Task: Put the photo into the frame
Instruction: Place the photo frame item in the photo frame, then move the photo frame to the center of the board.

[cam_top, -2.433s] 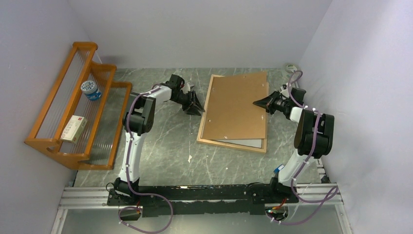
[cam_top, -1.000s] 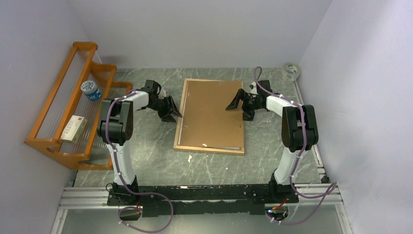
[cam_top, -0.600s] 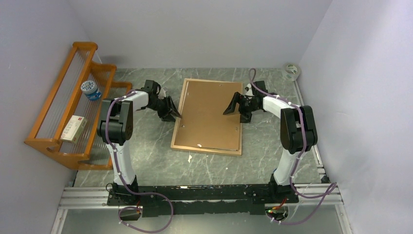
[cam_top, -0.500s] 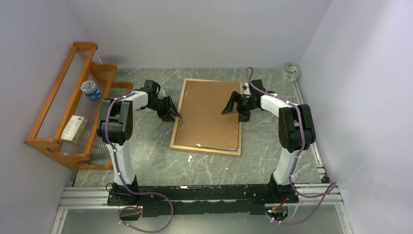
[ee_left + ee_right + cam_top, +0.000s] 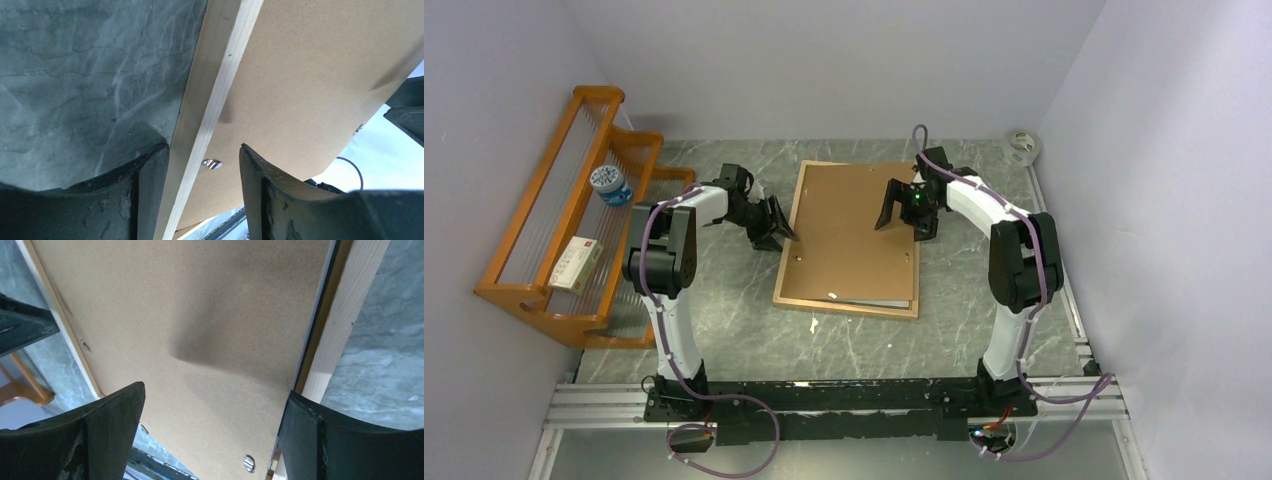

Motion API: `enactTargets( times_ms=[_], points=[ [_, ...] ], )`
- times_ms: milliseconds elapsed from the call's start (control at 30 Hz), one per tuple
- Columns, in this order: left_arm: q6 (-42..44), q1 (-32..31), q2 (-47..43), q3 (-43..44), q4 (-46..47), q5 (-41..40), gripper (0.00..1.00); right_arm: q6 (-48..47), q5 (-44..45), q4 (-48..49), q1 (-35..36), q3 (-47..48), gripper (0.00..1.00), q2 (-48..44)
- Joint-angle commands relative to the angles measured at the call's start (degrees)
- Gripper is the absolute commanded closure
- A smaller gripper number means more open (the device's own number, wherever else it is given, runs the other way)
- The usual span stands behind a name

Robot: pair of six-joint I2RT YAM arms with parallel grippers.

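Top external view: the frame (image 5: 844, 309) lies back-up on the tabletop (image 5: 744, 345) between the two arms, with a brown backing board (image 5: 849, 230) laid over it.
Photo: not plainly visible. A pale strip (image 5: 879, 302) shows under the board's near edge, and I cannot tell whether it is the print or the glazing. If it is the print, it sits inside the frame, under the board.
Left gripper (image 5: 779, 228): jaws spread, straddling the frame's left rail. The left wrist view shows pale wood running up between the fingers, with nothing pinched.
Right gripper (image 5: 902, 222): jaws spread wide, hanging over the board near its right edge and holding nothing.
Step in hand: probably seating the board squarely in the frame's recess. The right wrist view shows a dark gap between board and rail.
Next move: likely the left arm steadies the rail while the right presses the board flat. After that the small metal clip (image 5: 212, 163) needs turning.
Writing: none legible. The box (image 5: 576, 264) and the round tub (image 5: 610, 184) on the orange rack (image 5: 584, 96) carry print too small to read.
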Motion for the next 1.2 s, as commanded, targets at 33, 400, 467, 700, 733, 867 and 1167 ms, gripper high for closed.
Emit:
enactTargets(
  times_ms=[33,400,467,700,733,867,1167],
  points=[
    [1.4,-0.2,-2.8,1.3,-1.7,-2.9,0.36,-1.2,9.9,-8.1,1.5,6.6,0.01,1.4],
    [1.4,-0.1,-2.1,2.5,-2.1,-3.6,0.24,-2.1,21.9,-10.4,-0.1,4.1,0.01,-3.5],
    [1.3,-0.1,-1.5,3.0,-2.4,-3.2,0.23,-2.4,21.4,-8.4,-0.6,1.8,0.01,-4.0],
    [1.3,0.0,0.2,4.6,-2.6,-2.2,0.32,-0.8,9.3,3.6,-0.6,-6.8,0.06,-4.4],
    [1.4,0.0,0.4,4.6,-2.5,-1.9,0.35,-0.5,8.2,4.6,-0.5,-7.3,0.09,-4.3],
    [1.8,0.0,1.2,4.4,-2.8,-1.7,0.49,-0.7,6.9,7.0,0.2,-8.4,0.25,-4.1],
    [2.2,-0.1,-0.8,0.5,-3.4,-5.2,0.65,-4.0,11.1,6.7,5.4,-6.0,0.45,-1.9]
  ],
)
